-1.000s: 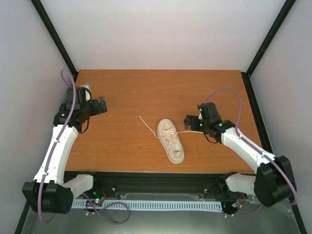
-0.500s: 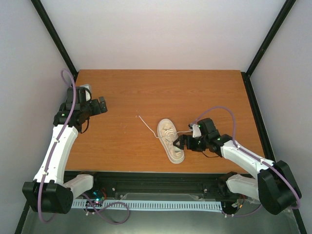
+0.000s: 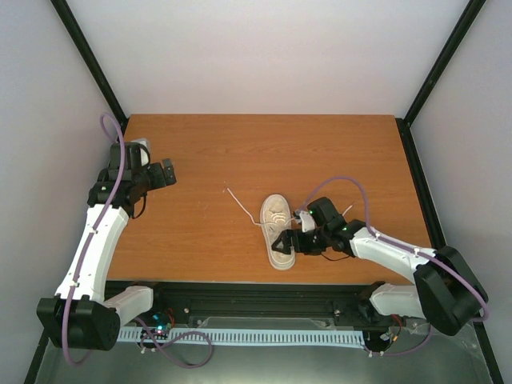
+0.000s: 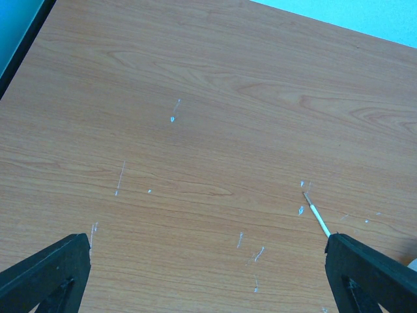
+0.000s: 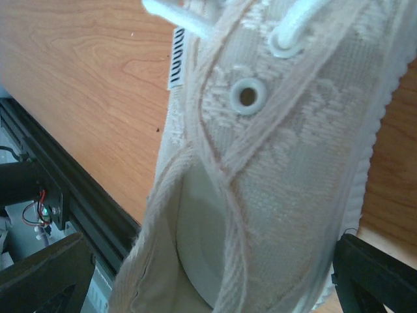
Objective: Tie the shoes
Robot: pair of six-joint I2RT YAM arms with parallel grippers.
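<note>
At the far left of the brown wood-grain desk [image 3: 240, 152], the left arm's black two-finger tool [image 3: 164, 173] is held with its fingers spread wide and nothing between them. Its wrist camera sees bare wood and the tip of a thin white lace [image 4: 319, 220]. That lace runs diagonally across the desk from its free end down to the cream canvas low-top sneaker [image 3: 276, 214]. The sneaker lies right of centre, near the front edge, with its length running from far to near. The right arm's black tool [image 3: 284, 242] is at the sneaker's near end, also spread wide. In the right wrist view its two fingers flank the heel opening, with the woven upper and a metal eyelet [image 5: 247, 96] filling the space between them. Whether either finger touches the canvas cannot be told.
</note>
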